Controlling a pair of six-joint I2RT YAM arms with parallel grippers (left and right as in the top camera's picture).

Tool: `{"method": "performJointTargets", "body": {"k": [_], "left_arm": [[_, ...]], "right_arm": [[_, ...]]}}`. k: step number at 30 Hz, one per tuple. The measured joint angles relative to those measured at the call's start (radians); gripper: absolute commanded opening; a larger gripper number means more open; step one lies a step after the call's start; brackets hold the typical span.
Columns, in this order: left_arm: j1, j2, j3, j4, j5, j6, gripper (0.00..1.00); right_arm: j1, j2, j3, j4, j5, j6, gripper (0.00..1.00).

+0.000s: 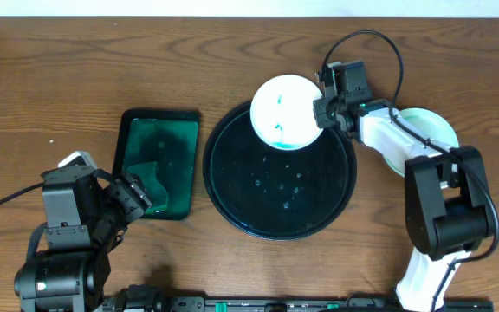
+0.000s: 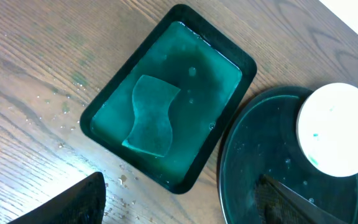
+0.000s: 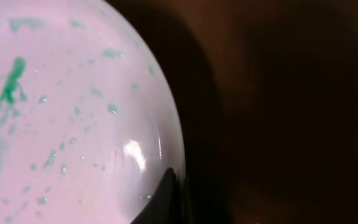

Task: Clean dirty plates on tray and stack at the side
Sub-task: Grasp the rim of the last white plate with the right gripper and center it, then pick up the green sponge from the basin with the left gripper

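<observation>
Firmly, the right gripper (image 1: 326, 106) pinches the streaked plate (image 1: 282, 108) by its right rim, holding it at the far edge of the tray (image 1: 319, 195) (presumably to keep its face open for wiping). To its right a paler plate (image 1: 430, 128) lies on the bench (image 1: 59, 87), partly under the arm. The left gripper (image 1: 135, 195) hangs spread and empty beside the green tray (image 2: 91, 118), where the sponge (image 2: 149, 117) lies untouched; I judge the way to it unobstructed.

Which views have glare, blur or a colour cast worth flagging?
Overhead: sharp and even, only faint sheen on the black tray. Left wrist: crisp, though its fingers are dark and blurred. Right wrist: too close, plate tinted pink with a glare spot, right half almost black.
</observation>
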Motion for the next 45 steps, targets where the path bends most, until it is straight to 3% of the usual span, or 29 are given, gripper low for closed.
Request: {"method": "performJointTargets", "body": {"k": [9,15,20,23,31,36,41,42,44,45], "left_arm": [[0.000,0.000,0.000,0.000,0.000,0.000,0.77],[0.000,0.000,0.000,0.001,0.000,0.000,0.77],[0.000,0.000,0.000,0.010,0.000,0.000,0.77],[0.000,0.000,0.000,0.034,0.000,0.000,0.77],[0.000,0.049,-0.015,0.034,-0.001,-0.002,0.69],[0.000,0.182,-0.118,0.098,0.000,0.019,0.69],[0.000,0.443,-0.145,0.234,0.000,0.060,0.69],[0.000,0.502,-0.145,0.264,0.000,0.065,0.67],[0.000,0.609,-0.145,0.304,0.000,0.074,0.50],[0.000,0.670,-0.145,0.320,0.000,0.080,0.49]], "right_arm": [[0.009,-0.222,0.000,-0.251,-0.057,0.032,0.01],[0.077,-0.237,-0.004,-0.444,-0.097,0.176,0.01],[0.153,-0.133,-0.035,-0.424,-0.112,0.323,0.01],[0.172,-0.071,-0.049,-0.392,-0.124,0.378,0.10],[0.154,-0.095,-0.056,-0.340,-0.127,0.357,0.10],[0.152,-0.185,-0.056,-0.343,-0.127,0.282,0.08],[0.152,-0.241,-0.055,-0.356,-0.128,0.241,0.08],[0.153,-0.241,-0.055,-0.360,-0.128,0.236,0.08],[0.154,-0.240,-0.056,-0.375,-0.127,0.231,0.08],[0.156,-0.240,-0.056,-0.381,-0.128,0.228,0.08]]}}
